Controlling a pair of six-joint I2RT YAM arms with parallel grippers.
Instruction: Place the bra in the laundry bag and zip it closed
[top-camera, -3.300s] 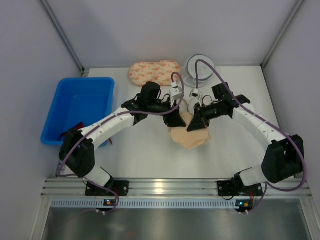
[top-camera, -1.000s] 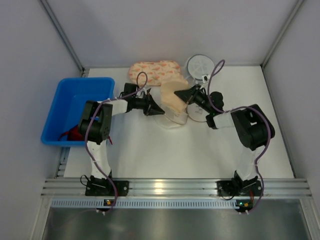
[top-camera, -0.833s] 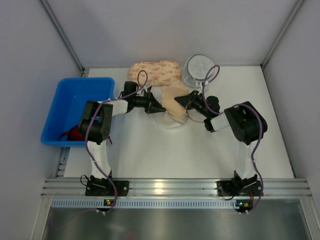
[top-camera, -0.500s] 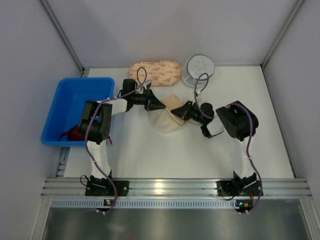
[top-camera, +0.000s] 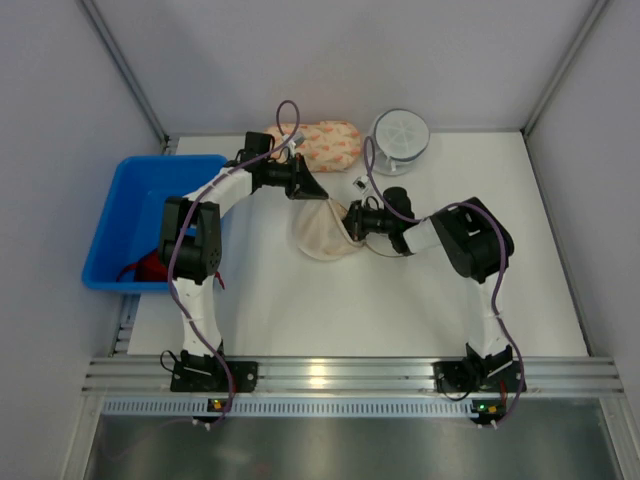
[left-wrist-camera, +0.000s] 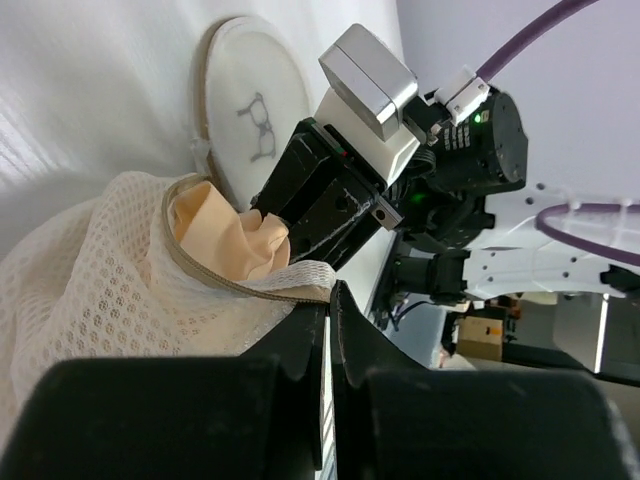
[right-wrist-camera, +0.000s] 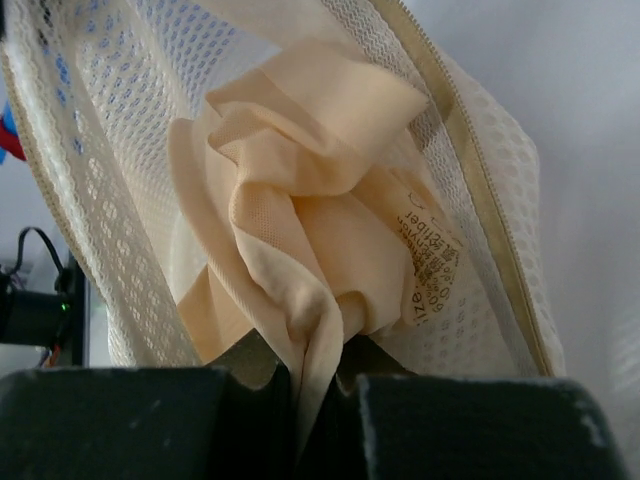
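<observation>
The laundry bag (top-camera: 318, 238) is a beige mesh dome held open above the table's middle. My left gripper (top-camera: 312, 193) is shut on its beige rim (left-wrist-camera: 255, 290) at the far side. The bag's other dome (left-wrist-camera: 250, 108) lies flat beside it and carries a small dark mark. The bra (right-wrist-camera: 300, 200), soft plain beige fabric, is bunched up inside the mesh. My right gripper (top-camera: 350, 222) reaches into the opening from the right, shut on a fold of the bra (left-wrist-camera: 225, 235). In the right wrist view the mesh wall (right-wrist-camera: 480, 210) surrounds the bra.
A blue bin (top-camera: 150, 200) stands at the left with a red cloth (top-camera: 150, 268) in it. A peach floral pouch (top-camera: 328, 143) and a white round ribbed container (top-camera: 400, 133) sit at the back, just behind both grippers.
My right gripper has carried the bra left and down, into the mesh dome. My left gripper has drawn the bag's rim back toward the pouch. The left has closed and the right stayed shut.
</observation>
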